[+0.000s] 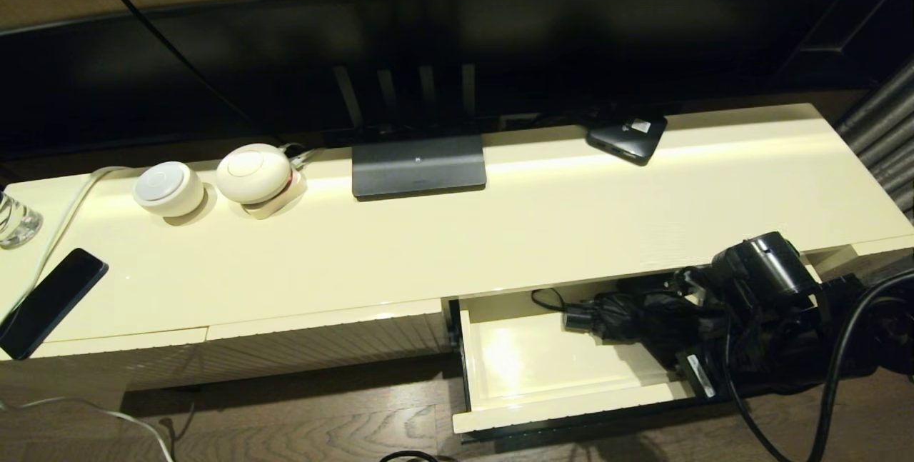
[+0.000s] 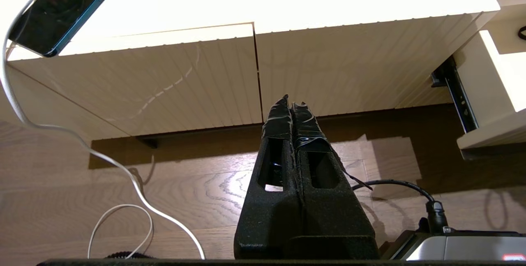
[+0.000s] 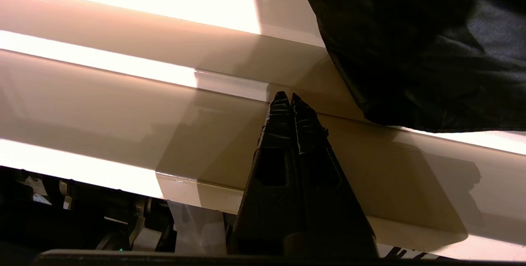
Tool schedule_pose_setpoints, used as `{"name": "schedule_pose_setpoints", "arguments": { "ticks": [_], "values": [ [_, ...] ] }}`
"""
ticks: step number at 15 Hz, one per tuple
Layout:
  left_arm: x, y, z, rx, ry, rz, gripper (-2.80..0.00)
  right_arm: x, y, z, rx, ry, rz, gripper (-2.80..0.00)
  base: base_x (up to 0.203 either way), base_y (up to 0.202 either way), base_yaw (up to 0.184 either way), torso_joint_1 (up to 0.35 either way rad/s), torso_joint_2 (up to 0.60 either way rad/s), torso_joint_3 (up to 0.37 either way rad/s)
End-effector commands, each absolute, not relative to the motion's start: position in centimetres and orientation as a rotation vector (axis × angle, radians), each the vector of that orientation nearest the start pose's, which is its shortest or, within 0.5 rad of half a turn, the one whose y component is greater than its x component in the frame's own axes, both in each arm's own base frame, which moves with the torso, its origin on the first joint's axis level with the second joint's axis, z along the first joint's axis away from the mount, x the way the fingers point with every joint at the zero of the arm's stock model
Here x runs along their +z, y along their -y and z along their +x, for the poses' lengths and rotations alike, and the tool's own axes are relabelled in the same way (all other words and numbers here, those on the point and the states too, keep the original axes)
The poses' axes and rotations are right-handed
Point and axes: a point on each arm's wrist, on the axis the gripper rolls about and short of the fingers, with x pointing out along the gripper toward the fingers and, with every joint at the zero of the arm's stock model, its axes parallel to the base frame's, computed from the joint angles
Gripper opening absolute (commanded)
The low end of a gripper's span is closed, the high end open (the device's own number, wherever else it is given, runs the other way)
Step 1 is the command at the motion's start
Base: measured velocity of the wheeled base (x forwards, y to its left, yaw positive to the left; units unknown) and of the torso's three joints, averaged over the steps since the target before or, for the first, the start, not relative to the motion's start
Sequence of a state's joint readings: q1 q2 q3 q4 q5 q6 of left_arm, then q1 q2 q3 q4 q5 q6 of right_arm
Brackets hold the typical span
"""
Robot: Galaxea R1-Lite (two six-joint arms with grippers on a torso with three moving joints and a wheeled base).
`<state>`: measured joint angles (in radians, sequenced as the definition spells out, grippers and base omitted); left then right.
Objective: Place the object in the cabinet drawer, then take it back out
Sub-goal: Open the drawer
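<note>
The cabinet drawer [image 1: 571, 405] stands pulled out at the cabinet's lower right, its smooth cream inside lit. The object, a black compact umbrella [image 1: 628, 315], lies along the back of the drawer with its short handle [image 1: 577, 319] pointing left. My right arm [image 1: 771, 269] reaches down over the drawer's right part. In the right wrist view my right gripper [image 3: 287, 95] is shut and empty, its tips over the drawer's cream wall [image 3: 123, 105], beside the umbrella's bunched fabric [image 3: 411, 52] and apart from it. My left gripper [image 2: 292, 101] is shut and empty, low in front of the cabinet.
On the cabinet top lie a black phone [image 1: 50, 301] with a white cable, two white round devices [image 1: 169, 188], a screen's stand [image 1: 419, 166], a small black box [image 1: 628, 135] and a glass [image 1: 14, 219]. A closed ribbed panel [image 1: 285, 355] sits left of the drawer, above the wooden floor [image 2: 185, 183].
</note>
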<state>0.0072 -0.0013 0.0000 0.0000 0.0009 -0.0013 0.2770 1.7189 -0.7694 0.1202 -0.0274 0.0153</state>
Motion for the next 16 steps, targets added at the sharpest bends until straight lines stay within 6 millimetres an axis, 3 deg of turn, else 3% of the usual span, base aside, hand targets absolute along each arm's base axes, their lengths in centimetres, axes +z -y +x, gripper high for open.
{"name": "schedule_pose_setpoints", "arguments": {
  "ticks": [1, 7, 16],
  "values": [
    [7.5, 0.0, -2.3, 0.009, -0.002, -0.002, -2.8, 10.5, -6.7, 23.9, 0.216, -1.087, -0.153, -2.8, 0.0, 0.0, 0.0, 0.0, 0.0, 0.0],
    [7.5, 0.0, -2.3, 0.009, -0.002, -0.002, -2.8, 10.6, -7.1, 22.3, 0.223, -1.144, -0.15, -2.8, 0.0, 0.0, 0.0, 0.0, 0.0, 0.0],
    [7.5, 0.0, -2.3, 0.009, -0.002, -0.002, -2.8, 8.9, -7.6, 20.6, 0.245, -1.229, -0.173, -2.8, 0.0, 0.0, 0.0, 0.0, 0.0, 0.0]
  ]
}}
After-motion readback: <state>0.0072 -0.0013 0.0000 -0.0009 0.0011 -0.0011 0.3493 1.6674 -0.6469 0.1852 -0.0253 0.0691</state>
